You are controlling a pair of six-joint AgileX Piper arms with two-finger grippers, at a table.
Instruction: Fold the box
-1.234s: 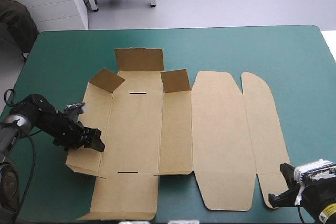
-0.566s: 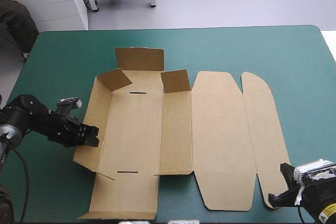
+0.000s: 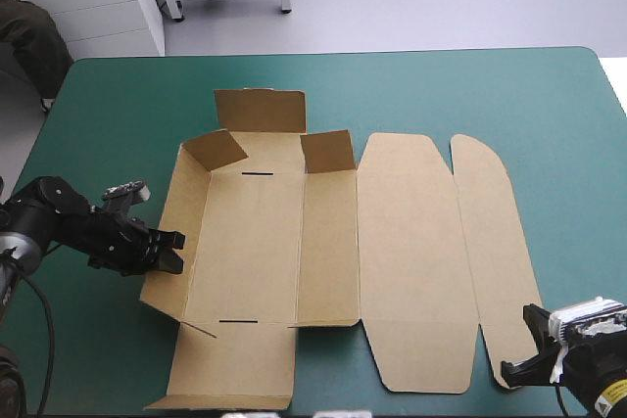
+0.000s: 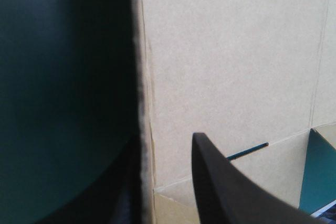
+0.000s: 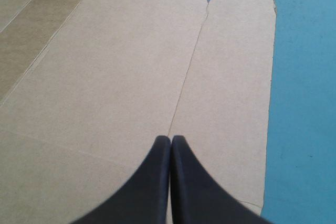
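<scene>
The brown box (image 3: 411,252) lies as a cut sheet across the middle of the table. Its left wall (image 3: 186,203) is tilted up, and two small corner tabs (image 3: 326,151) stand at the far end. My left gripper (image 3: 171,253) is at that wall's outer edge. In the left wrist view the wall's edge (image 4: 143,129) runs between the fingers of my left gripper (image 4: 167,142), with a gap beside the inner finger (image 4: 220,182). My right gripper (image 3: 511,374) is shut over the near end of the rounded right panel (image 5: 231,77), held above it.
A far flap (image 3: 260,110) and a near flap (image 3: 235,364) lie flat on the teal-green cover (image 3: 470,85), which stretches beyond the box to the far and right edges. The near flap reaches almost to the table's front edge.
The box's left wall has risen from nearly flat to tilted up. My left gripper has risen a little. The right arm has not moved.
</scene>
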